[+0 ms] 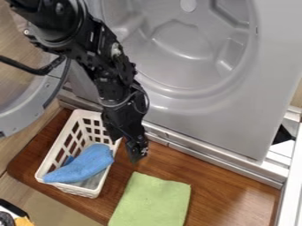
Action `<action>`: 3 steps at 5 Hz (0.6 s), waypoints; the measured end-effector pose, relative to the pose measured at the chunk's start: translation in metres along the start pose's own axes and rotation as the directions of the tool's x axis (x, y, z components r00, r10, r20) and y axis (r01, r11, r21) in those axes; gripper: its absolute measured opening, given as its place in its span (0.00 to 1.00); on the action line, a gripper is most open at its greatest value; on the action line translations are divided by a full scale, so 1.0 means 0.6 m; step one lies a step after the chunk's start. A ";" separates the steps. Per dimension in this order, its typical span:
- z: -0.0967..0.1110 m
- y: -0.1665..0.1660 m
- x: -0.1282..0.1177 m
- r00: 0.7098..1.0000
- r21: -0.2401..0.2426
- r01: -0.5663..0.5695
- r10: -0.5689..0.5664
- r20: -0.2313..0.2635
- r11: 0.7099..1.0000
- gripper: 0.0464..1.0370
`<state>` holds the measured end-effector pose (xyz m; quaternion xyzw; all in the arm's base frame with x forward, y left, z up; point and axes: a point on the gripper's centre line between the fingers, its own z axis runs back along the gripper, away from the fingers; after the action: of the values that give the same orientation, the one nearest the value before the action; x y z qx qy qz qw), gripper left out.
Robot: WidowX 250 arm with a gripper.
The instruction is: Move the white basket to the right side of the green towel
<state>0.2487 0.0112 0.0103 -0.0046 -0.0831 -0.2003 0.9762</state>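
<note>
The black gripper hangs over the upper right corner of the white basket, hiding part of that corner's rim. Its lowest part reaches down just right of the basket, above the bare wood. Whether it touches the rim, I cannot tell. Upright on the left part of the brown wooden board, the basket holds a blue cloth. Lower down and to the right, the green towel lies flat, with a strip of wood between it and the basket.
Behind the board rises a large grey panel with a rounded hollow. A round grey door rim stands at the left. White rails run along the right side, and a dark and orange object sits at the lower left corner.
</note>
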 end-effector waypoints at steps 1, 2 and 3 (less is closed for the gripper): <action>-0.006 -0.005 -0.008 0.962 0.135 -0.268 0.272 -0.013 0.954 0.96; -0.001 -0.010 0.002 0.955 0.141 -0.291 0.297 -0.023 0.946 0.96; -0.002 -0.009 -0.001 0.954 0.105 -0.295 0.299 -0.030 0.950 0.96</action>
<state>0.2461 0.0067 0.0091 0.0363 -0.0689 -0.0467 0.9959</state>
